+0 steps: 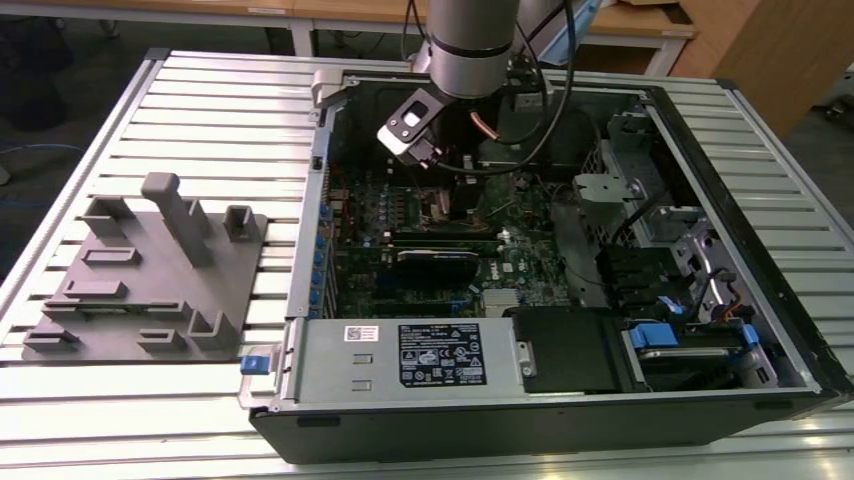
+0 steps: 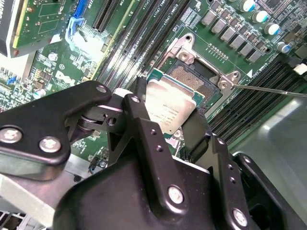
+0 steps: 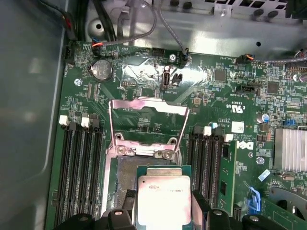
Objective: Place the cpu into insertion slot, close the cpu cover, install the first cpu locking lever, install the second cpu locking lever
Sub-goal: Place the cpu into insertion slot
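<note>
My gripper (image 2: 170, 122) is shut on the cpu (image 2: 169, 106), a flat square chip with a dull silver top and a green edge. In both wrist views a black finger (image 2: 139, 120) presses on each of two opposite edges. The cpu (image 3: 163, 197) hangs just above the insertion slot (image 3: 125, 173), overlapping it but offset, so part of the slot's dark pin field (image 2: 191, 76) stays uncovered. The cpu cover (image 3: 148, 104) stands swung open behind the slot. A thin metal lever (image 2: 271, 90) sticks out beside the slot. In the exterior view the gripper (image 1: 430, 172) hangs inside the open computer case over the slot (image 1: 437, 207).
Long black memory slots (image 3: 79, 172) flank the socket on both sides. A finned heatsink (image 3: 290, 149) lies on the board. The case walls (image 1: 318, 200) ring the board, with a power supply (image 1: 400, 362) in front. A grey fixture plate (image 1: 147, 285) lies at the exterior view's left.
</note>
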`<state>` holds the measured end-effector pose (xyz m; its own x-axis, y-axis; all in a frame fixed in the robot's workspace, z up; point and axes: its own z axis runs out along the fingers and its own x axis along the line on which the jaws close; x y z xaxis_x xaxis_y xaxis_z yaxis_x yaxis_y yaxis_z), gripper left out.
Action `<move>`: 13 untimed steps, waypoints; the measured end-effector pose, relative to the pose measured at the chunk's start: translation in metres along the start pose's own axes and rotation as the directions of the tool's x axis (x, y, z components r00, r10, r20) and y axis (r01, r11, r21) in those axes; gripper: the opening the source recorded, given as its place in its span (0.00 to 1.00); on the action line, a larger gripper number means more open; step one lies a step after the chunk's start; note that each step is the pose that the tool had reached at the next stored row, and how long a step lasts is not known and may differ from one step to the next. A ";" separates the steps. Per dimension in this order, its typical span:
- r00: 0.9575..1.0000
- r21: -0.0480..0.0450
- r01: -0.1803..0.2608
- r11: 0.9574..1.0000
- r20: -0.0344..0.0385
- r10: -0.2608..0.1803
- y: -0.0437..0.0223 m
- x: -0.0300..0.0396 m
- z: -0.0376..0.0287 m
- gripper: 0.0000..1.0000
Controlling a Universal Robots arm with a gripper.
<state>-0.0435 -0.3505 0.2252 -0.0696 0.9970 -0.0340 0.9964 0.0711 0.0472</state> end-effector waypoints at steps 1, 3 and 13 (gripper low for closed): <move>1.000 0.000 0.000 1.000 0.000 0.000 0.0000 0.0000 0.0000 0.54; 1.000 0.000 0.000 1.000 0.000 0.000 0.0001 0.0007 0.0002 0.54; 1.000 0.000 -0.005 1.000 0.000 0.005 0.0009 0.0123 0.0010 0.54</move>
<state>-0.0435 -0.3382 0.2238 -0.0650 0.9973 -0.0335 0.9967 0.0666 0.0473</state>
